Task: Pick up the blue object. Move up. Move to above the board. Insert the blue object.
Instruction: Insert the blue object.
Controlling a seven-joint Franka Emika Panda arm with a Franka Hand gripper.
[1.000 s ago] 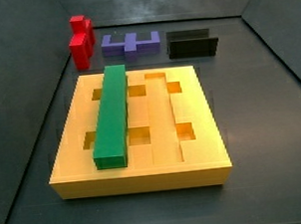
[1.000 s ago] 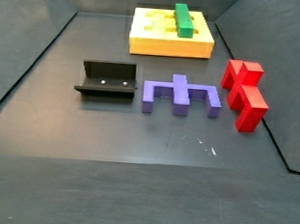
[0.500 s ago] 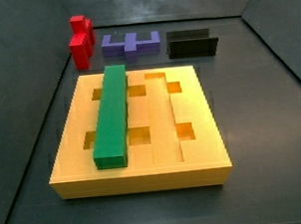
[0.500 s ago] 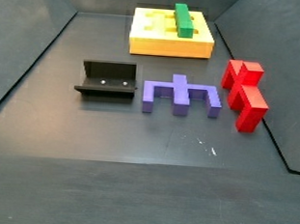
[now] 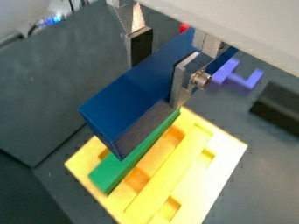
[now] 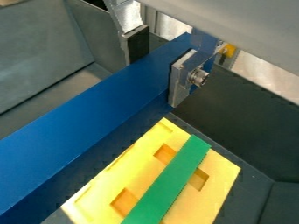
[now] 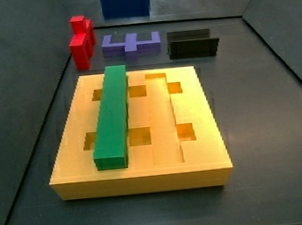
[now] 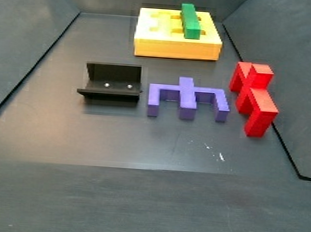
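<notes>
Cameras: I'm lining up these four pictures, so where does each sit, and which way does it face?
Wrist views: both ride above the gripper, looking down past the blue object it grips onto the board.
Side view: low by the board, facing the fixture; no arm.
Side view: opposite end, fixture near, board far; no arm.
Shared: green bar.

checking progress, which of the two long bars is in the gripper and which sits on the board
The blue object is clamped in the gripper, held above the board. The green bar lies in the board's groove.

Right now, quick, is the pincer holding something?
Pincer: closed on the blue object, hanging above the board.
</notes>
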